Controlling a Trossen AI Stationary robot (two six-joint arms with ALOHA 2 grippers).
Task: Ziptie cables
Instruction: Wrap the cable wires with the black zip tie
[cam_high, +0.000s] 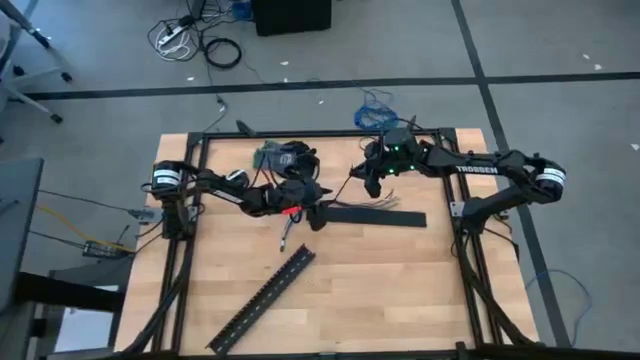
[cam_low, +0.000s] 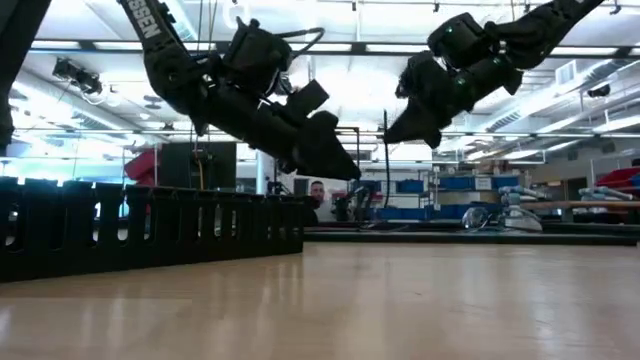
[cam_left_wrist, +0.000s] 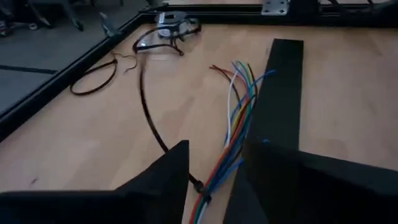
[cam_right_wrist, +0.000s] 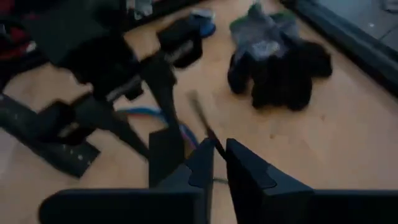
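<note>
The cables (cam_left_wrist: 239, 106) are a bundle of thin blue, green, orange and white wires beside a flat black strip (cam_left_wrist: 280, 81). Their loose ends fan out on the wood. My left gripper (cam_left_wrist: 214, 186) is open around the bundle at mid-table (cam_high: 305, 195). A thin black zip tie (cam_left_wrist: 146, 106) starts with its head beside the bundle at my left fingers and curves away across the table. My right gripper (cam_right_wrist: 217, 155) hovers just right of the left one (cam_high: 372, 185), shut on a thin black zip tie strap (cam_right_wrist: 202, 118). My left gripper has the cable bundle (cam_left_wrist: 211, 177) between its two open fingers, coming slanting down from the table's left. The wires run on past the fingers and lie slack on the wood beside the strip. My right gripper pinches the strap (cam_right_wrist: 213, 142) at the free ends of its two fingers. The strap runs on from the fingertips toward the left gripper.
A second black strip (cam_high: 265, 295) lies slantwise near the front edge. A grey and black glove (cam_right_wrist: 273, 56) sits at the far side. A red-handled tool (cam_high: 290, 213) lies below my left gripper. A blue coiled cable (cam_high: 375, 110) lies beyond the black table frame (cam_high: 330, 133).
</note>
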